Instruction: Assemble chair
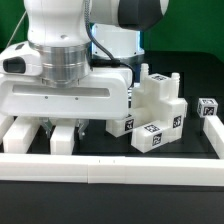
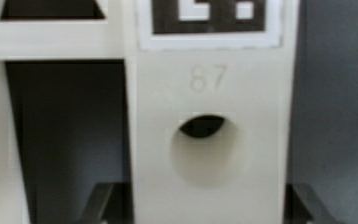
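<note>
end effector (image 1: 62, 132): closed down narrow on the bar (image 2: 206, 90), nothing else gripped
fingers (image 2: 108, 206): one dark finger is seen on each long side of the bar in the wrist view, both right up against its edges with no gap showing
bar: a white upright strip; a dark hole (image 2: 202, 126) is sunk in its middle and faint raised digits are moulded just beside the hole
tag (image 2: 211, 18): black-and-white square, stuck on the bar past the digits, only partly in the picture
crosspiece (image 2: 43, 38): a white member meets the bar's side near the tag. Whether it is one part with the bar can't be told
where the bar is: low on the worktop (image 1: 190, 140), at the near edge on the exterior view's left, right under the arm (image 1: 65, 50) and just behind the rail (image 1: 110, 167)
other chair parts (image 1: 155, 105): chunky white tagged pieces are bunched together, touching, on the exterior view's right of the arm, well apart from the bar
cube (image 1: 207, 108): a small tagged block is parked on its own further to the exterior view's right, near the bunch but not touching it
rail: a long white strip is laid across the near side of the black worktop
</note>
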`<state>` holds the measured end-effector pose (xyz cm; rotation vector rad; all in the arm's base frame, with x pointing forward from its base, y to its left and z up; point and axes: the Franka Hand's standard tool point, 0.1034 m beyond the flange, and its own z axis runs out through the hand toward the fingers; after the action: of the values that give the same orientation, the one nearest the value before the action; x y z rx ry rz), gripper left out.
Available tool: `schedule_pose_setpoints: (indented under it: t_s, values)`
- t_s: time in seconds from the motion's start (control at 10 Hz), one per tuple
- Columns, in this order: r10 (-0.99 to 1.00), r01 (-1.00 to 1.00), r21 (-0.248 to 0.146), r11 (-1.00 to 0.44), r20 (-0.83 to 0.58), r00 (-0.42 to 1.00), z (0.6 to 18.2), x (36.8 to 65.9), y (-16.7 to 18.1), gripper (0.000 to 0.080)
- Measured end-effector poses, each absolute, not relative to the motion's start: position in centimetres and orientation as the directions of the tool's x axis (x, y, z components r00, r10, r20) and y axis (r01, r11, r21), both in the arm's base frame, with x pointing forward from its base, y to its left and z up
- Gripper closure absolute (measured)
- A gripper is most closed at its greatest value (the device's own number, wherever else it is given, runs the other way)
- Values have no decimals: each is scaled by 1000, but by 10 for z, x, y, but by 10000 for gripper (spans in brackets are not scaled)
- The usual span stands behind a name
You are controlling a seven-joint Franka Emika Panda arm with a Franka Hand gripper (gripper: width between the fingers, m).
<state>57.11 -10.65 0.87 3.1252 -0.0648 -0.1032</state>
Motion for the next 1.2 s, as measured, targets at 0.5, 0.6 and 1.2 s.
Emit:
schedule_pose_setpoints:
  t_s: [0.5, 0.6, 1.2]
  values:
    - [-44, -45, -14, -999, -55, 998, 59, 581, -103, 515]
    - [-40, -41, -21, -999, -47, 998, 75, 584, -101, 515]
    - [-74, -74, -34, -997, -16, 997, 107, 592, -88, 515]
